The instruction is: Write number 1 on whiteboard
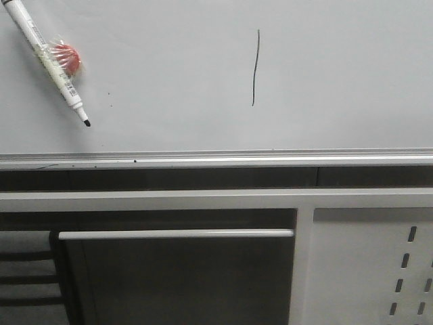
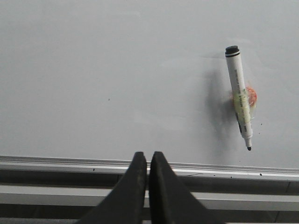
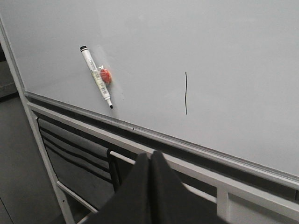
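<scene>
The whiteboard (image 1: pixel 338 81) fills the upper half of the front view, with a silver rail (image 1: pixel 216 160) along its lower edge. The number 1 (image 1: pixel 256 68), a thin dark near-vertical stroke, is on it near the middle; it also shows in the right wrist view (image 3: pixel 186 93). A white marker (image 1: pixel 51 59) with a red-orange magnet sticks to the board at upper left, uncapped, tip down; it shows in the left wrist view (image 2: pixel 240 109) and the right wrist view (image 3: pixel 96 77). My left gripper (image 2: pixel 148 155) is shut and empty below the rail. My right gripper (image 3: pixel 149 154) is shut and empty, away from the board.
Below the rail are a white frame bar (image 1: pixel 216 200), a white handle bar (image 1: pixel 176 234) over a dark panel, and a white perforated panel (image 1: pixel 379 271) at lower right. A few tiny dark specks (image 1: pixel 111 105) dot the board near the marker.
</scene>
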`<state>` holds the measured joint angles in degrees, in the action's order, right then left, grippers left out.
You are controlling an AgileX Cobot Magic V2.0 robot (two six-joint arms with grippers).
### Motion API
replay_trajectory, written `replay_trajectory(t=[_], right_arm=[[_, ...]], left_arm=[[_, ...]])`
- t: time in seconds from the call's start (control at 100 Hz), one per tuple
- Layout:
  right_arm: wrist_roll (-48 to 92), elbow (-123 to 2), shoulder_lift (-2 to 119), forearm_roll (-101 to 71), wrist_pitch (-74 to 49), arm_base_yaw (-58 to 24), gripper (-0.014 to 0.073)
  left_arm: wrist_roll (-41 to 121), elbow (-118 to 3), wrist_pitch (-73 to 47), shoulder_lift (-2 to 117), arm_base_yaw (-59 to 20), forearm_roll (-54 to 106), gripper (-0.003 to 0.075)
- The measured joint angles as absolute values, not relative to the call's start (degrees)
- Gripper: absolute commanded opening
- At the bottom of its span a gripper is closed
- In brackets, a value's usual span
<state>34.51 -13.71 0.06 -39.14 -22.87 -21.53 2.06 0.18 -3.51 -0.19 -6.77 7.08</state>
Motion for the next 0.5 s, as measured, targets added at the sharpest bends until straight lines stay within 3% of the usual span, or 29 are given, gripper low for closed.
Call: replay_trajectory(t=[0.5], right_arm=[[34.5,-13.7,0.1,-31.8,-17.7,-21.5,-0.0064]], left_arm=[[2.1,0.2,-3.6,-0.2,-6.8,7.1,-0.0020]])
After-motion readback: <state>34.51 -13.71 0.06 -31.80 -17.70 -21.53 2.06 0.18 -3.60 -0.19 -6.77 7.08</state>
